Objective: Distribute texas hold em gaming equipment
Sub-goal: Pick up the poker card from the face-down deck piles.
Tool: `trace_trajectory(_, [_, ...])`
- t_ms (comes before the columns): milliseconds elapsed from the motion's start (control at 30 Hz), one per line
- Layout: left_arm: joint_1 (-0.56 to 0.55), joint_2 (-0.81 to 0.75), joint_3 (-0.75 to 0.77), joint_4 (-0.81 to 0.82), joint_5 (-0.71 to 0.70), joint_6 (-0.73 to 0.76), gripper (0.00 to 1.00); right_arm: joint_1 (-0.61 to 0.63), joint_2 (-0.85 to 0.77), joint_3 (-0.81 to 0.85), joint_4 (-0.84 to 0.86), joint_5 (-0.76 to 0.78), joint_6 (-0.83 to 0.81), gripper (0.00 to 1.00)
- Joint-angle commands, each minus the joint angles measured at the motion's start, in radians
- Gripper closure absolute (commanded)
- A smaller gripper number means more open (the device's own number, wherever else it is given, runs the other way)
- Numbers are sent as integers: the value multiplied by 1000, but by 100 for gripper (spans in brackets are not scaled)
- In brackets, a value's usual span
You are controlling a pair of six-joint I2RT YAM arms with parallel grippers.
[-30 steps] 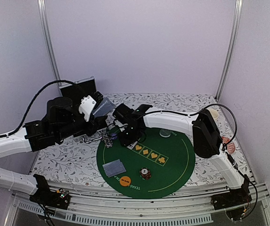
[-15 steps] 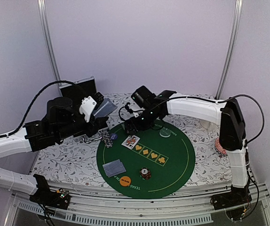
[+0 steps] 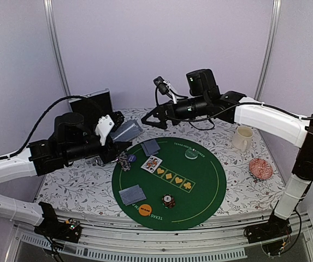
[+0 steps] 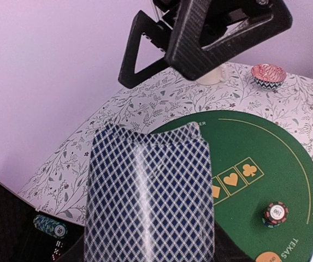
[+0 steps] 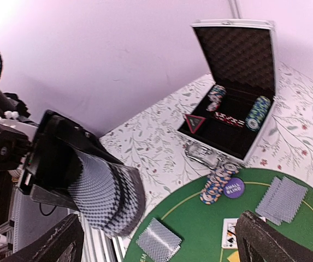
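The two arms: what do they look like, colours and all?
Both the left arm and right arm have smooth white tubular links joined by bulky black joints. Thin black cables loop alongside them. The right gripper's fingers are black, open triangular frames with a woven texture.

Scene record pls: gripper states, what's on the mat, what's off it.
left gripper: shut on deck of cards, raised
right gripper: open, empty, raised
on green mat: face-up card, far face-down cards, near face-down cards, chip stack, orange disc, clear disc
off mat: open case, mug, patterned bowl
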Motion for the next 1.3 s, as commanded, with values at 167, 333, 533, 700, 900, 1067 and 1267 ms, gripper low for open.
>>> trace_trajectory(167, [3, -3, -8, 18, 97, 15, 50, 55, 182, 196, -23, -85, 12, 1])
trace_trajectory(333, [1, -6, -8, 18, 86, 17, 50, 63, 212, 239, -110, -25, -27, 1])
trace_trajectory(533, [2, -8, -8, 17, 81, 16, 50, 46, 167, 195, -144, 45, -43, 7])
trace_trajectory(700, [2, -5, -8, 17, 78, 16, 50, 39, 143, 179, -145, 41, -40, 19])
trace_trajectory(900, [2, -3, -7, 17, 71, 17, 50, 40, 137, 184, -154, 11, -47, 39])
trace_trajectory(1067, [2, -2, -8, 17, 69, 15, 50, 38, 118, 183, -159, -1, -50, 57])
trace_trajectory(1267, [1, 0, -8, 17, 65, 16, 50, 37, 95, 181, -173, 19, -55, 82])
